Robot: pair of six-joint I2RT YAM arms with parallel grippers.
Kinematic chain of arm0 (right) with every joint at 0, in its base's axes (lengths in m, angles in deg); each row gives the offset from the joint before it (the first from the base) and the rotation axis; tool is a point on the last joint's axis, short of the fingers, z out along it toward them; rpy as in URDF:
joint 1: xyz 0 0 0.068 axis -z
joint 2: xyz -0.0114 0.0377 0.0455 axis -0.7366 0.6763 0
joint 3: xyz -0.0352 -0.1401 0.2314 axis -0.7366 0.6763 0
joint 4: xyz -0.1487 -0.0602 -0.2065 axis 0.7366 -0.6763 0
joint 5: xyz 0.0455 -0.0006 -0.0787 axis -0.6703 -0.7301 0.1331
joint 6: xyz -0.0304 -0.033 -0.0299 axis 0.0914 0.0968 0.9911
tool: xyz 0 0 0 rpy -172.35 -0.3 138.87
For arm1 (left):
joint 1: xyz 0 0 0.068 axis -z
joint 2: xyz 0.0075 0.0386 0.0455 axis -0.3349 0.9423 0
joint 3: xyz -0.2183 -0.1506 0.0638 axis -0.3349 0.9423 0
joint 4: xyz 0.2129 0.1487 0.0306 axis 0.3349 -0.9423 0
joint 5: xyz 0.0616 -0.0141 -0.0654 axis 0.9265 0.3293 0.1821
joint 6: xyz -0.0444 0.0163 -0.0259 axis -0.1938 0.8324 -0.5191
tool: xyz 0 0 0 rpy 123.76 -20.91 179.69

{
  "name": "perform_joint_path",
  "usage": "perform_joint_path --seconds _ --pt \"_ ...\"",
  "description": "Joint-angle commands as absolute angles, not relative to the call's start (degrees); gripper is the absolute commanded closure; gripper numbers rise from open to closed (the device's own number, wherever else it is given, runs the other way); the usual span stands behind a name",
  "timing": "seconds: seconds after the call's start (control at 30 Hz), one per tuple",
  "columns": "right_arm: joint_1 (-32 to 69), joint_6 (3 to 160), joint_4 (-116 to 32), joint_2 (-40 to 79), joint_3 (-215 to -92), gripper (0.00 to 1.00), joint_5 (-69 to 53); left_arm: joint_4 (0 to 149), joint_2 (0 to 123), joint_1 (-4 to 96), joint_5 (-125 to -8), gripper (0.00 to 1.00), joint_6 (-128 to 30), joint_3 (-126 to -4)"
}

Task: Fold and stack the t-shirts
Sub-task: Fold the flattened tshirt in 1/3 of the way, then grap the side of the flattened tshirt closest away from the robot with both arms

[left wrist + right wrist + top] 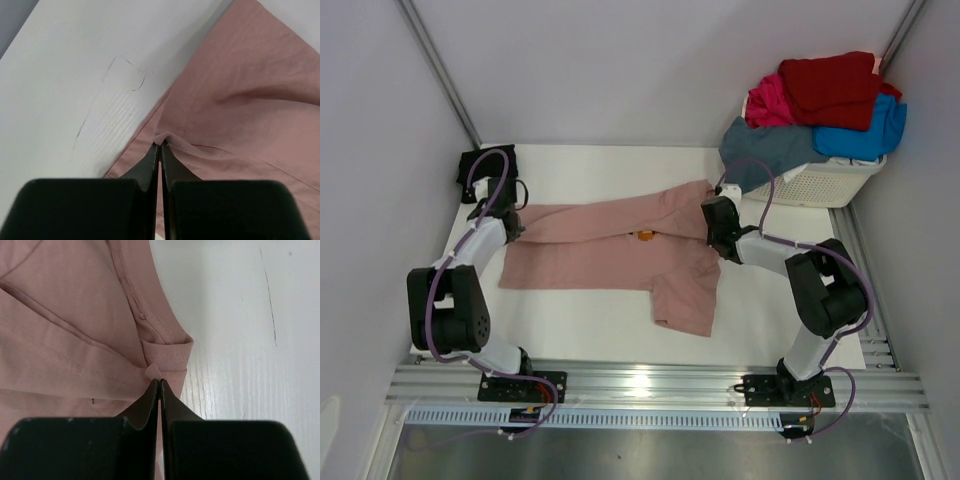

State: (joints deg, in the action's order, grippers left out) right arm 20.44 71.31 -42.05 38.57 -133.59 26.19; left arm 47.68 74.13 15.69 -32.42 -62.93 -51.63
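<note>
The dusty-pink t-shirt (610, 250) lies across the middle of the white table, folded lengthwise, one sleeve hanging toward the near edge, its orange print (645, 236) peeking out at the fold. My left gripper (512, 226) is shut on the shirt's left edge; in the left wrist view the gripper (160, 143) pinches a small fold of pink cloth (240, 100). My right gripper (712, 212) is shut on the shirt's right end; in the right wrist view the gripper (159, 380) pinches cloth just below the ribbed collar (167, 354). A black t-shirt (478, 160) lies at the back left.
A white slatted laundry basket (825, 182) stands at the back right, heaped with red (830, 88), magenta (770, 102), bright-blue (865, 130) and slate-blue (765, 150) t-shirts. Grey walls close in left, back and right. An aluminium rail (650, 385) runs along the near edge.
</note>
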Motion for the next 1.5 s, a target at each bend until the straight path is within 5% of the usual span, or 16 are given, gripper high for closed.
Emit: perform_joint_path --seconds 0.0,0.07,0.17,0.2,0.27,0.3,0.57,0.87,1.2,1.47 --pt "20.4 68.8 -45.1 38.3 -134.8 0.97 30.6 45.4 71.6 15.7 -32.2 0.99 -65.2 -51.9" --pt "20.4 67.9 -45.7 36.9 -134.8 0.90 31.2 44.8 71.1 15.3 -32.7 0.98 -65.8 -52.0" --pt "20.6 66.8 -47.2 34.7 -135.4 0.51 31.3 44.9 69.0 14.5 -34.5 0.79 -66.2 -51.2" --pt "20.7 67.0 -47.6 34.3 -135.7 0.29 30.9 45.2 68.3 14.3 -34.8 0.62 -66.3 -50.8" --pt "21.0 67.7 -47.8 32.9 -136.3 0.04 29.3 45.7 66.6 13.6 -36.1 0.57 -66.3 -50.2" --pt "21.0 68.5 -47.7 32.5 -136.3 0.01 27.7 45.9 66.2 13.4 -36.5 0.52 -66.3 -50.1" --pt "21.3 69.4 -47.3 28.6 -136.4 0.01 26.1 49.9 61.4 12.4 -40.9 0.44 -65.9 -47.7" --pt "17.5 63.5 -45.9 28.4 -130.3 0.01 18.9 55.0 57.4 13.5 -57.6 0.56 -75.6 -37.4" --pt "11.9 61.2 -43.9 24.3 -121.5 0.01 21.8 58.0 35.0 16.7 -52.5 0.61 -87.2 -16.9" --pt "8.2 58.8 -44.8 19.4 -115.6 0.01 21.3 51.5 30.3 16.8 -48.4 0.61 -86.6 -17.5"
